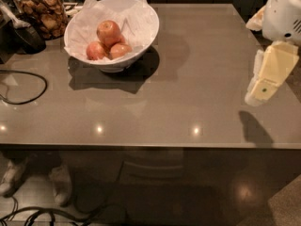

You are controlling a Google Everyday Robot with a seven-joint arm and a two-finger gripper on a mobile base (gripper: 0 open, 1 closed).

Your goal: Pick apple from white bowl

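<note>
The white bowl (141, 32) stands at the far left of the grey table, lined with crinkled white paper. Inside it the largest apple (108, 32), reddish-pink with a paler blush, sits on top of two smaller reddish-orange apples (96, 51) (119, 50). My gripper (261, 88), cream-coloured, hangs at the right edge of the view above the table's right side, far from the bowl. It holds nothing that I can see.
A glass jar of brown snacks (44, 12) stands behind the bowl at the far left, next to a dark object (26, 34). A black cable (28, 86) loops on the table's left part. Cables lie on the floor below the front edge.
</note>
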